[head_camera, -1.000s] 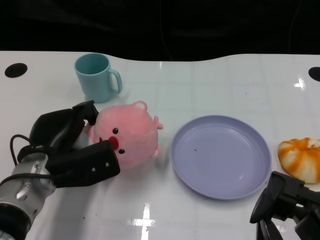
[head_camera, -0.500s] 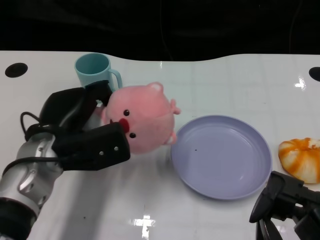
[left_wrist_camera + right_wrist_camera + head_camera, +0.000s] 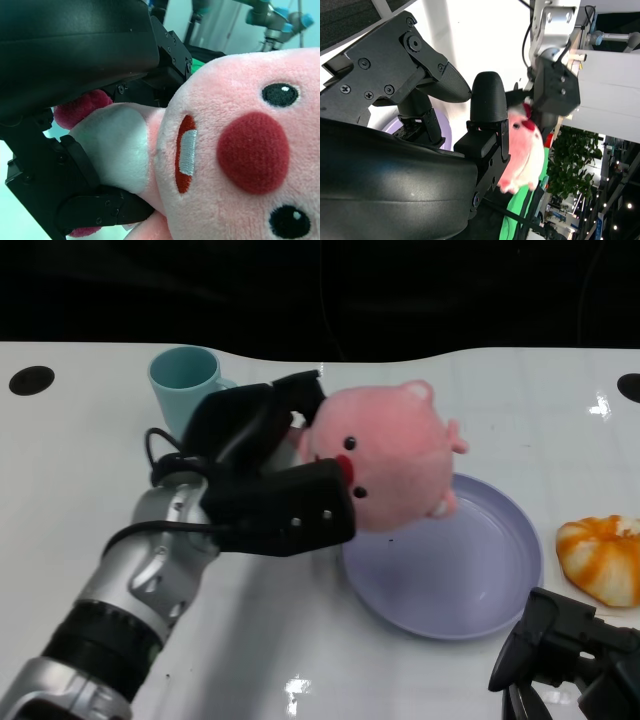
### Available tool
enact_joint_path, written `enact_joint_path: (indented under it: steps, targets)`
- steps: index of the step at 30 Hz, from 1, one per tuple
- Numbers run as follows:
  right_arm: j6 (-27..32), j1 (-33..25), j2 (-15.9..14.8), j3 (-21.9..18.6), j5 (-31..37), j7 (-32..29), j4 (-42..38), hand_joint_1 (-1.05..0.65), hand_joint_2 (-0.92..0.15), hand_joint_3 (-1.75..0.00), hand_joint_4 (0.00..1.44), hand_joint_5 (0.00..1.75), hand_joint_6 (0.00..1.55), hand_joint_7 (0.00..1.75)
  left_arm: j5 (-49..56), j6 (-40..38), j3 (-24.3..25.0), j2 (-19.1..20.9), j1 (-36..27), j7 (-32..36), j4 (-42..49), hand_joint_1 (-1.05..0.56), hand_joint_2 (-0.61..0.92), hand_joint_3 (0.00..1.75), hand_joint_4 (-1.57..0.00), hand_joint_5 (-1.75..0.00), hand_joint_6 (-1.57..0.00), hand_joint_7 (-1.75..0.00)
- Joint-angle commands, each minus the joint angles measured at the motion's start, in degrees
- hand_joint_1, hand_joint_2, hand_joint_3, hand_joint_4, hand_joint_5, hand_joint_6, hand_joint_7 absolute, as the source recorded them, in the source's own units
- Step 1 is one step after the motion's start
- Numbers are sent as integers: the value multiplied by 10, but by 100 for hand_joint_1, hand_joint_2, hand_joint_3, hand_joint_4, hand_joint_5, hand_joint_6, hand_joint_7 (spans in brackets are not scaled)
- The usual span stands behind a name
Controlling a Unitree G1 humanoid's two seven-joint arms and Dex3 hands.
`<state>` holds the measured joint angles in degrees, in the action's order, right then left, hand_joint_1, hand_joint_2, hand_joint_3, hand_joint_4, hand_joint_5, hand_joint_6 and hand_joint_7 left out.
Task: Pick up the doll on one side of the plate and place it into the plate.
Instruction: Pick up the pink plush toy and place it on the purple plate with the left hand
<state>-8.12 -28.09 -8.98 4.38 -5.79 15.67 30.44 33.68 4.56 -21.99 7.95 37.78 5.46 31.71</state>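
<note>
My left hand (image 3: 265, 475) grips the pink pig doll (image 3: 395, 458) and holds it in the air over the left rim of the lavender plate (image 3: 480, 570). The left wrist view is filled by the doll's face (image 3: 240, 150), with black fingers (image 3: 80, 200) wrapped round its body. My right hand (image 3: 560, 660) hovers above the table's front right, fingers closed, holding nothing. From the right wrist view the doll (image 3: 525, 152) shows held up by the left hand (image 3: 552, 92), beyond my right hand's fingers (image 3: 487, 107).
A teal mug (image 3: 185, 388) stands at the back left, behind my left hand. An orange-and-white striped plush (image 3: 605, 558) lies right of the plate, just beyond my right hand. Two dark holes (image 3: 30, 380) sit at the table's far corners.
My left hand has lifted the doll off the table and carried it right, from beside the mug to above the plate's left rim. The right hand has barely moved.
</note>
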Motion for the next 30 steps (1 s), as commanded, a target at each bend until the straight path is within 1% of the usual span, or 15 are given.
enact_joint_path:
  steps: [1, 7, 12, 15, 16, 21, 23, 24, 25, 26, 27, 28, 29, 30]
  targets:
    - [-4, -3, -5, -2, 2, -2, 7, -21, -42, -142, 71, 175, 61, 155, -1, -11, -6, -18, 23, -6, 16, -16, 42, 128, -97, -175, -75, -175]
    - [2, -7, -6, 0, 0, -2, 13, -21, -43, -141, 70, 175, 60, 155, 5, -30, -27, -62, 39, -3, 41, -17, 39, 130, -97, -175, -76, -175]
    - [1, -11, -7, 2, 0, 0, 17, -21, -43, -140, 70, 175, 60, 155, 15, -51, -44, -93, 53, 7, 65, -17, 39, 127, -95, -175, -71, -175]
    - [2, -12, -6, 4, 3, -2, 19, -21, -44, -138, 69, 175, 60, 154, 18, -60, -51, -108, 65, 7, 86, -17, 42, 120, -95, -175, -69, -175]
    - [3, -12, -6, 4, 4, -3, 20, -22, -44, -138, 69, 175, 60, 154, 19, -63, -52, -114, 69, 6, 96, -18, 46, 115, -94, -175, -67, -175]
    - [3, -13, -5, 7, 5, -4, 22, -22, -44, -137, 69, 175, 60, 154, 26, -66, -60, -136, 89, 19, 145, -20, 50, 109, -93, -175, -64, -174]
    - [0, -13, -5, 7, 8, -5, 21, -22, -44, -137, 69, 175, 60, 154, 30, -68, -66, -140, 96, 22, 162, -21, 53, 103, -92, -175, -62, -172]
    - [0, -13, -5, 7, 9, -5, 21, -21, -44, -137, 69, 175, 60, 154, 32, -69, -69, -142, 100, 25, 171, -23, 58, 93, -91, -175, -61, -151]
    - [1, -13, -5, 7, 9, -5, 21, -21, -44, -136, 69, 175, 60, 153, 34, -69, -71, -143, 104, 27, 180, -24, 63, 82, -90, -175, -65, -139]
    - [2, -14, -5, 7, 9, -5, 22, -21, -44, -136, 69, 175, 60, 153, 34, -72, -73, -144, 109, 22, 189, -24, 66, 78, -90, -175, -66, -137]
    - [2, -14, -5, 7, 10, -5, 23, -22, -44, -136, 69, 175, 60, 153, 32, -77, -73, -145, 113, 14, 195, -25, 67, 66, -88, -175, -71, -122]
    - [2, -14, -4, 7, 10, -5, 23, -22, -44, -135, 69, 175, 60, 153, 29, -85, -72, -147, 118, 3, 200, -28, 73, 45, -84, -175, -82, -93]
    - [0, -14, -4, 7, 11, -5, 22, -22, -44, -135, 69, 175, 60, 152, 24, -94, -70, -149, 123, -13, 203, -29, 78, 32, -80, -175, -89, -75]
    - [2, -14, -3, 7, 11, -6, 23, -22, -44, -135, 69, 175, 60, 152, 17, -97, -68, -150, 125, -29, 204, -29, 82, 22, -76, -172, -93, -54]
